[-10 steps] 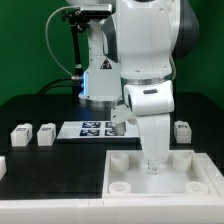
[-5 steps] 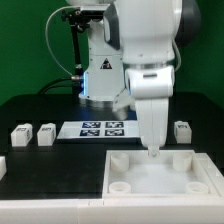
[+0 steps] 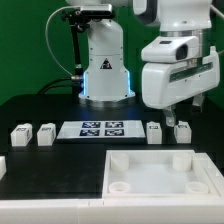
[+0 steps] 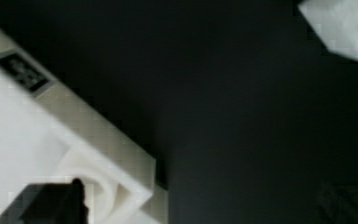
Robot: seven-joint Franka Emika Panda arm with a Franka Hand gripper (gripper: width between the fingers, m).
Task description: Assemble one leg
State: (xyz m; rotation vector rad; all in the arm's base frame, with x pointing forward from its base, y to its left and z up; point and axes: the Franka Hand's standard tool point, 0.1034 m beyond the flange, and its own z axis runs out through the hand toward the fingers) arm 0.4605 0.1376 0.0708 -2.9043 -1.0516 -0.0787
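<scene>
the fingers (image 4: 48,203) show in the wrist view as two dark shapes well apart, with dark bench and the white tray's corner between them. i read them as wide and holding nothing, though the blur makes that a judgement. in the exterior view they hang under the bulky white arm (image 3: 178,62), just above a small white square-section plastic leg with a black-and-white tag (image 3: 184,130). this leg lies on its side on the black bench (image 3: 35,108) near the exterior view's right edge, and i cannot tell whether anything touches it.

a second like post (image 3: 153,132) lies near it on the exterior view's left. two more posts (image 3: 20,135) (image 3: 45,133) lie well apart at that view's far left. between the two pairs lies the thin flat white marker board (image 3: 100,128). in front of them lies the large white square tray with round corner sockets (image 3: 150,180), and its sockets look empty.

the step in hand looks like the reach for the rightmost leg. to do it well:
- centre the fingers over the post and square the wrist to its flat faces.
- come straight down so neither tip clips the top and shifts it.
- close on two opposite faces, low enough that the post cannot pivot.
- keep clear of the neighbouring post.
- lift the leg vertically before carrying it toward a socket.
</scene>
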